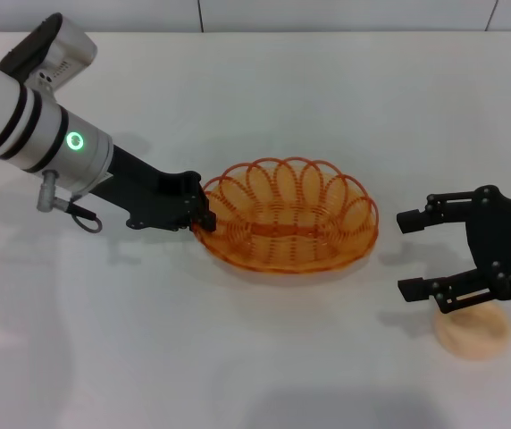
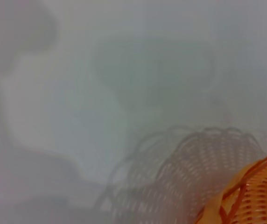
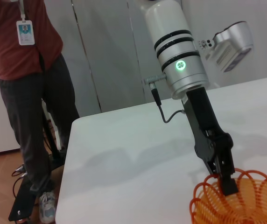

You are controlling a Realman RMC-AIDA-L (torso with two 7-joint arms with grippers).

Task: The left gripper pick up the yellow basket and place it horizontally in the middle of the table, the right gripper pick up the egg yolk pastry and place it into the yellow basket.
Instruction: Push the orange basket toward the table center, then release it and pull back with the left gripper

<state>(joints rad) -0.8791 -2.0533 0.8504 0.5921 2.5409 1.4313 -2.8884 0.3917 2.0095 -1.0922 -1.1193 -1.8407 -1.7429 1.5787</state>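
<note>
The yellow basket (image 1: 284, 234) lies lengthwise near the middle of the white table (image 1: 238, 357). My left gripper (image 1: 204, 214) is shut on its left rim. I cannot tell whether the basket rests on the table or hangs just above it. In the right wrist view the left gripper (image 3: 225, 181) clamps the basket's rim (image 3: 245, 205). A corner of the basket (image 2: 252, 196) shows in the left wrist view. My right gripper (image 1: 404, 254) is open and empty, to the right of the basket. The egg yolk pastry (image 1: 474, 335) lies on the table just below it, partly hidden by the claw.
A person (image 3: 28, 88) in a red shirt stands to the left of the table in the right wrist view. The table's corner (image 3: 75, 122) is near them. The basket's shadow (image 2: 185, 172) falls on the table.
</note>
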